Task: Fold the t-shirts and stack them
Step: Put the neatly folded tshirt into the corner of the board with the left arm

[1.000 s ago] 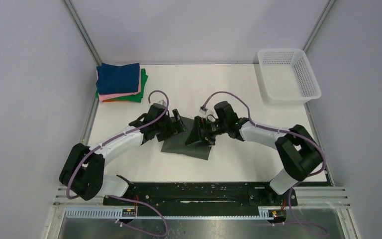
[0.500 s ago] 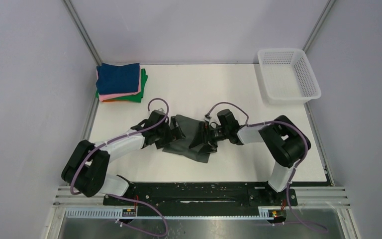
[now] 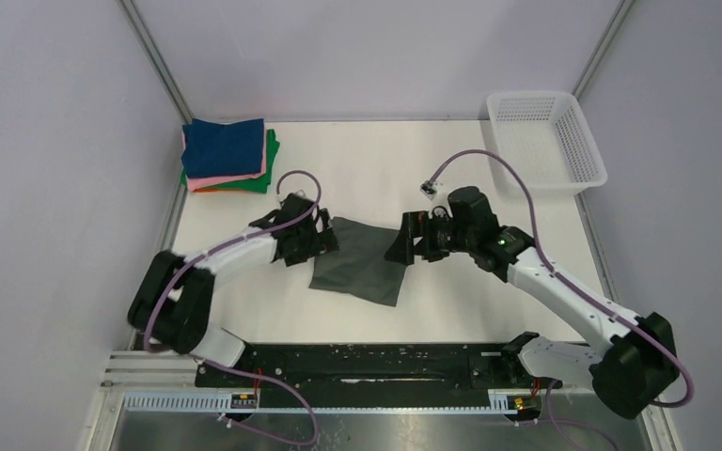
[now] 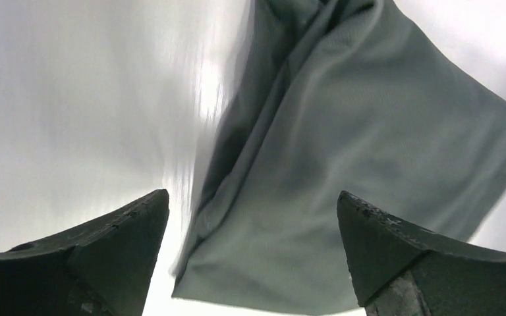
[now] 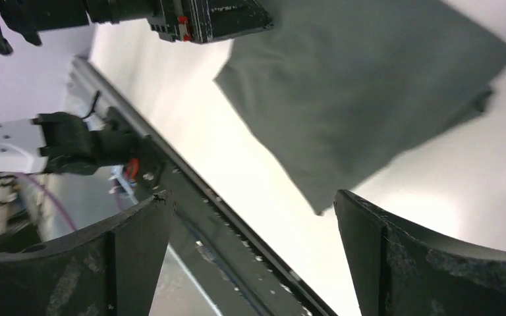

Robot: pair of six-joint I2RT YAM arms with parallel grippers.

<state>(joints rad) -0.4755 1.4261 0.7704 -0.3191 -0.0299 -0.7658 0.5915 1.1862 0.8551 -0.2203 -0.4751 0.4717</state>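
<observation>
The dark grey-green t-shirt (image 3: 361, 263) lies folded into a rough square at the table's middle; it also shows in the left wrist view (image 4: 342, 164) and the right wrist view (image 5: 362, 99). My left gripper (image 3: 324, 237) is open just beside its left edge, holding nothing. My right gripper (image 3: 404, 246) is open and empty, raised at the shirt's right edge. A stack of folded shirts sits at the far left: navy blue (image 3: 225, 147) on top, pink (image 3: 216, 178), orange and green (image 3: 271, 155) below.
A white mesh basket (image 3: 543, 141) stands at the far right corner. The black rail (image 3: 367, 362) runs along the table's near edge; it shows in the right wrist view (image 5: 191, 197). Walls and metal posts close in the left, back and right.
Both grippers let go of the dark shirt, which now lies flat and folded. The right arm has drawn back to the right and lifted. The left gripper has backed off slightly to the left.
</observation>
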